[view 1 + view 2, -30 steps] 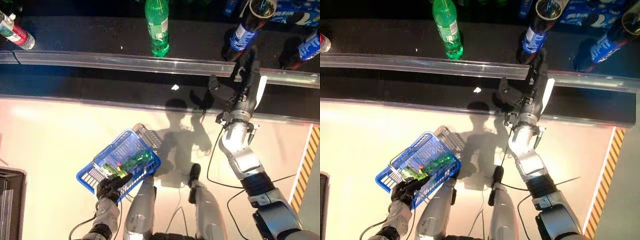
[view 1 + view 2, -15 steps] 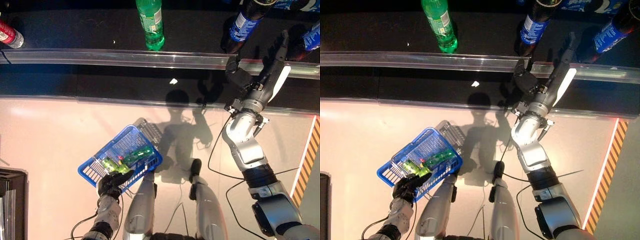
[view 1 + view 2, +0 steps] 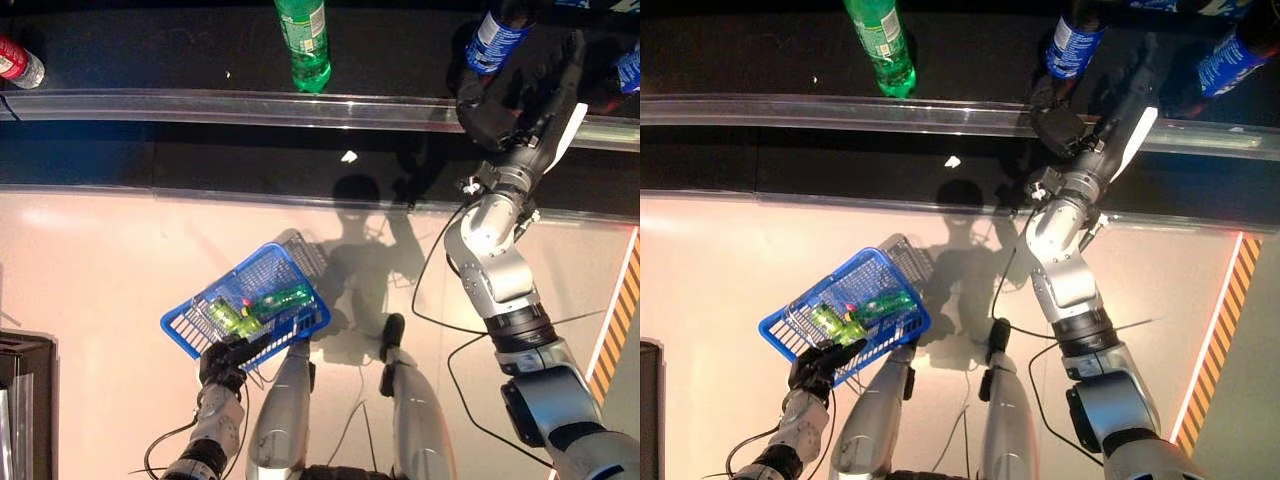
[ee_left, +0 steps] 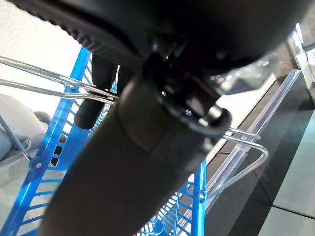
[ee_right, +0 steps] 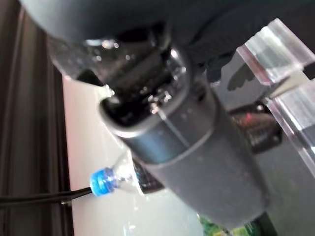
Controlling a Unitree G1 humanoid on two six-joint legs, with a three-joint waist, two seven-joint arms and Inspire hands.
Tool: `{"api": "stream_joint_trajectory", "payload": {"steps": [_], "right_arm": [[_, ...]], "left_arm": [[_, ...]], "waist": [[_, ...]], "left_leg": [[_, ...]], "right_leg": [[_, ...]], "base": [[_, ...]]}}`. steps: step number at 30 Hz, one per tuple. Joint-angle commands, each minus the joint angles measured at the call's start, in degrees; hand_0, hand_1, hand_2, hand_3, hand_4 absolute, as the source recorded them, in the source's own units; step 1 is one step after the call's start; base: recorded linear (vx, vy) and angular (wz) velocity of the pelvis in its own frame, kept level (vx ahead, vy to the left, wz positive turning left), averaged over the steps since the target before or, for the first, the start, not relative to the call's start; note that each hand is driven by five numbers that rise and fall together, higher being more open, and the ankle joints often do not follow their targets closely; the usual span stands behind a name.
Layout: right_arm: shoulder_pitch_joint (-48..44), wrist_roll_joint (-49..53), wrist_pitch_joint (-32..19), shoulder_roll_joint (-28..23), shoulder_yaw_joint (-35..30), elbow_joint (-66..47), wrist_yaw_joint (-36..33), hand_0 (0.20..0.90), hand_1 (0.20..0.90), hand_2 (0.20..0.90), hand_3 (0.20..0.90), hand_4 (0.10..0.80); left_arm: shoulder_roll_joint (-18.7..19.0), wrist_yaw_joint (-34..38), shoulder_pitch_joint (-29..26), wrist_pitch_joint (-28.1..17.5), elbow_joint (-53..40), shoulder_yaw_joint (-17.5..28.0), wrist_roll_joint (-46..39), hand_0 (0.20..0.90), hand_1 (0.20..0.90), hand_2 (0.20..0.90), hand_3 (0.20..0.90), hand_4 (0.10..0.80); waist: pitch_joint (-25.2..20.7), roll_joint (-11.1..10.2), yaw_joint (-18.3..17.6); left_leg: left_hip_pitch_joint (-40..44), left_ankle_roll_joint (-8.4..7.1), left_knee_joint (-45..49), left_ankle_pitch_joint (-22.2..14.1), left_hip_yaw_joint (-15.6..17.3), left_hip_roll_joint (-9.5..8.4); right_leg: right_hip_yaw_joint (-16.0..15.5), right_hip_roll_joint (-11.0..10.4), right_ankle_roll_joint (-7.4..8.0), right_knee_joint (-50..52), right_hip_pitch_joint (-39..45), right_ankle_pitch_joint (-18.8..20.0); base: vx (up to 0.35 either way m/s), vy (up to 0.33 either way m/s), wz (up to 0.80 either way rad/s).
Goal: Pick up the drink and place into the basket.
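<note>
Two green bottles (image 3: 262,306) inside basket (image 3: 192,322)

No text, number or sign can be read. Print is carried on the label of the green plastic bottle (image 3: 302,40) and on the blue label of the dark cola bottle (image 3: 497,30) beside the right hand (image 3: 525,85), but it cannot be made out.
</note>
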Motion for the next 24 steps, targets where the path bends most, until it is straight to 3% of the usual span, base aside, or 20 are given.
{"api": "stream_joint_trajectory", "payload": {"steps": [1, 10, 24], "right_arm": [[-8.7, -1.2, -2.3, -5.5, -2.3, -4.7, 0.4, 0.9, 0.9, 0.9, 0.9, 0.8], [-15.2, -0.9, 1.5, -8.9, -0.8, -1.2, -2.4, 0.9, 0.9, 0.9, 0.9, 0.8], [-24.0, 0.3, 2.2, -16.3, 3.3, 6.9, -6.5, 0.9, 0.9, 0.9, 0.9, 0.8]], "left_arm": [[2.0, 1.3, 6.1, -3.9, -3.7, -1.2, 0.4, 0.3, 0.3, 0.3, 0.2, 0.1], [3.0, 1.5, 6.1, -2.8, -5.5, -1.4, 0.0, 0.3, 0.3, 0.3, 0.2, 0.1], [5.1, 1.4, 6.4, -2.4, -7.9, -1.7, -1.2, 0.3, 0.3, 0.3, 0.2, 0.1]], "waist": [[-0.9, 1.4, 0.9], [-0.9, 1.5, 1.9], [-0.9, 0.4, 3.2]], "left_leg": [[-4.8, 3.84, 6.1, -0.7, -1.3, -2.62], [-7.1, 3.88, 6.3, -0.1, -1.6, -2.82], [-9.2, 3.98, 6.1, 0.1, -2.5, -2.95]], "right_leg": [[-1.6, -0.7, -1.92, 1.8, 0.4, -0.7], [-1.7, -0.5, -1.78, 2.1, -1.7, -0.5], [-2.5, -0.1, -1.54, 2.3, -3.4, -0.5]], "base": [[0.0, 0.0, 0.0], [0.0, 0.0, 0.0], [-0.002, -0.007, 0.03]]}}
